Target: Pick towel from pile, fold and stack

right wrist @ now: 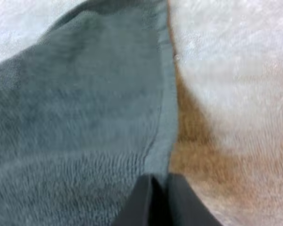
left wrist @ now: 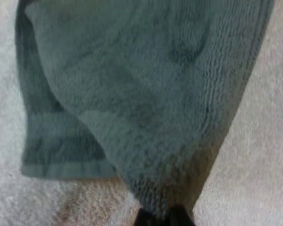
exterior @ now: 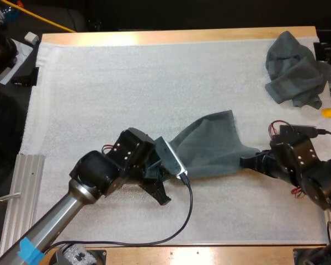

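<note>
- Towel (exterior: 209, 149) is out of the pile, stretched btw both claws over the white mat (exterior: 99, 83), lower ctr of the high view.
- Left claw (left wrist: 162, 217) is clamped on one towel corner.
- Right claw (right wrist: 159, 200) is clamped on the opposite edge.
- Crumpled pile (exterior: 295, 69) sits upper right, well apart.
- Pick looks done. Flatten, fold & stack are not yet done, by my read.

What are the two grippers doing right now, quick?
Left gripper: shut on the towel.
Right gripper: shut on the same towel, at its edge.
</note>
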Controlling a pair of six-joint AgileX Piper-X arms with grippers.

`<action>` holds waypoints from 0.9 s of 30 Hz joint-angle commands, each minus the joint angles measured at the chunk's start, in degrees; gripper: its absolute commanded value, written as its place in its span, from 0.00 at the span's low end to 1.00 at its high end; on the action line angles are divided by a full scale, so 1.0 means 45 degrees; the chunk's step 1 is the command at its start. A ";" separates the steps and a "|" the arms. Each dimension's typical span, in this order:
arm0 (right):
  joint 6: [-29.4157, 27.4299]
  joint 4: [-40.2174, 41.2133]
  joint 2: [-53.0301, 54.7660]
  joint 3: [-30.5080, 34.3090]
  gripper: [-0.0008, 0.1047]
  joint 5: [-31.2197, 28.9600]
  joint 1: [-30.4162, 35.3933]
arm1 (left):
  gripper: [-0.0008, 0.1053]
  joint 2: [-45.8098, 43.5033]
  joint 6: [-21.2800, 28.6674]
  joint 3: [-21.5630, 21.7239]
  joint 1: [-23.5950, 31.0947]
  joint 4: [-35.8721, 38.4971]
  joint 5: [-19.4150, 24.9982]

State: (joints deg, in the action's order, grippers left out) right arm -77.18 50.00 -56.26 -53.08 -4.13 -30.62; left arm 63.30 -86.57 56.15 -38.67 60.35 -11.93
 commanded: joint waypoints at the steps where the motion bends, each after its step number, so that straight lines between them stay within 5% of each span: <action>1: -0.0156 0.0496 0.0599 -0.0687 0.01 0.0277 0.0025 | 0.01 -0.0243 -0.0081 0.1085 -0.0028 0.0558 0.0168; 12: 0.0227 0.2558 0.1528 -0.2799 0.01 0.0447 -0.1910 | 0.01 -0.1606 -0.0281 0.3207 -0.0110 0.3113 0.0417; 20: 0.1610 0.4173 0.1663 -0.3866 0.01 0.0160 -0.3916 | 0.01 -0.2859 -0.0961 0.3522 -0.0283 0.4690 -0.0047; 27: 0.1664 0.4867 0.1530 -0.3751 0.01 0.0176 -0.4449 | 0.01 -0.2610 -0.0498 0.3237 -0.0273 0.4867 -0.0031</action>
State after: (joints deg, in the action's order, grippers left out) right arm -69.85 69.74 -49.06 -70.25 -2.66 -49.82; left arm 50.64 -90.02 71.50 -39.91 82.18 -12.64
